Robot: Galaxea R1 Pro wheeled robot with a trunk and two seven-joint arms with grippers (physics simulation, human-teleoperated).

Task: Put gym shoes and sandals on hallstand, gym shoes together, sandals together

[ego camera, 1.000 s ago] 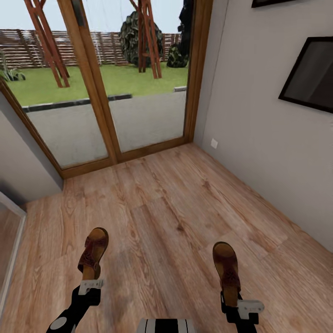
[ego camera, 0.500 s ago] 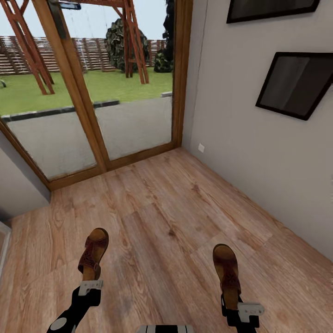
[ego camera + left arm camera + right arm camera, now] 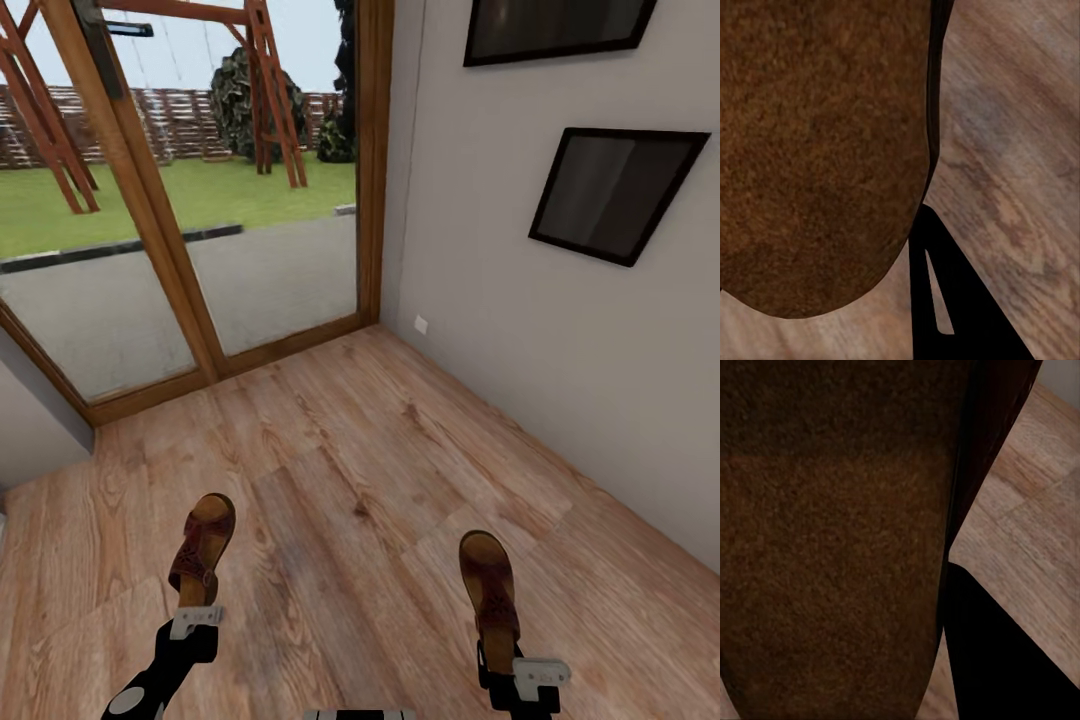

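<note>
I've got one sandal per arm. Left sandal (image 3: 203, 545) sits lower left of the head frame, heel end pinched by the left gripper (image 3: 195, 618), toe pointing up-frame and tilted a bit right. Right sandal (image 3: 489, 588) is lower right, heel end in the right gripper (image 3: 520, 668), toe pointing up-frame. Both look carried clear of the wood floor (image 3: 380, 480), though I can't confirm the gap from the head cam alone. Wrist cams: the left one has a brown sole (image 3: 817, 150) pressed close w/ one dark finger (image 3: 945, 300) beside it; the right one is much the same, sole (image 3: 832, 540) and a dark finger (image 3: 1005, 652). So both pincers are closed narrow on a sandal, approx. sole thickness.

Holding them by the heel keeps toes forward, so I can slide them onto a shelf side by side, I reckon.

Surroundings: glass door w/ wood frame (image 3: 190, 300) upper left, lawn beyond; grey wall (image 3: 560, 400) on the right w/ two dark frames (image 3: 610, 190). Shoe rack and sneakers aren't in sight here, so next is prob. turning the base to find the rack.
</note>
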